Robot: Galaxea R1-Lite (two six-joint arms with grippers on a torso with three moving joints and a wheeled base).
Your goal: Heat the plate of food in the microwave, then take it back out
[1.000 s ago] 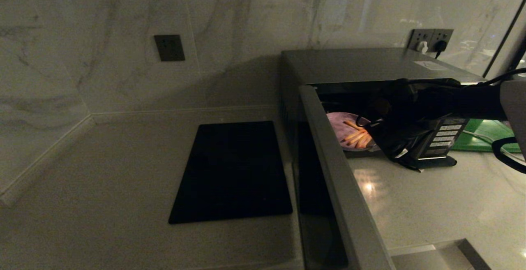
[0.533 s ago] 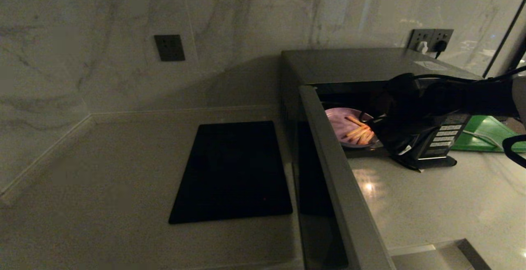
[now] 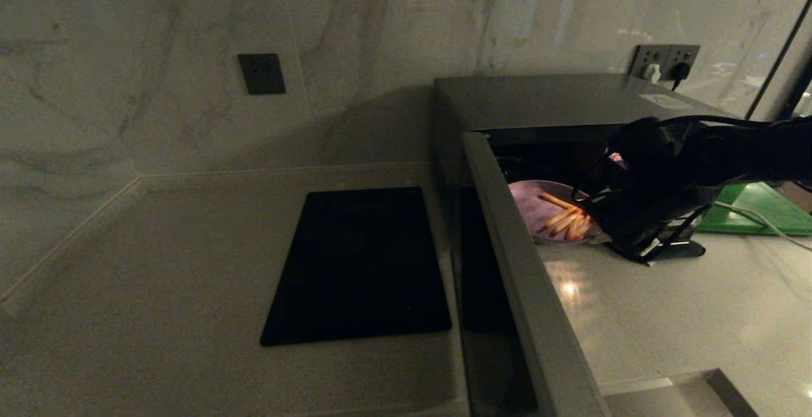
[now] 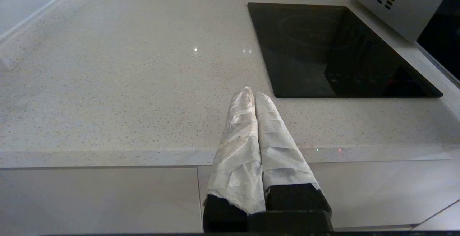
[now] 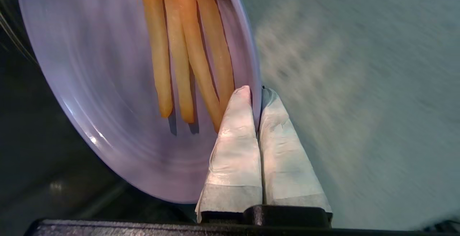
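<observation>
cooktop (image 3: 358, 264) left of microwave (image 3: 545, 96) — plate (image 3: 539, 211) at its mouth

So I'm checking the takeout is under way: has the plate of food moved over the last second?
Yes. The plate of food, pinched by the right gripper, has slid outward from the microwave cavity toward the countertop.

A home kitchen is showing itself here; a pale speckled stone countertop (image 4: 118, 85) is running along a marble-veined wall (image 3: 158, 55), with flat cabinet fronts (image 4: 97, 196) sitting below its edge; a black glass cooktop (image 3: 358, 264) is lying flush in the counter; beside it a silver-grey microwave (image 3: 539, 96) is standing with its door (image 3: 526, 290) swung open; a lilac plate of fries (image 3: 539, 207) is sitting at the oven's mouth; wall sockets (image 3: 666, 58) with plugs are sitting behind the oven; a green cutting board (image 3: 758, 211) is lying further along the counter.
</observation>
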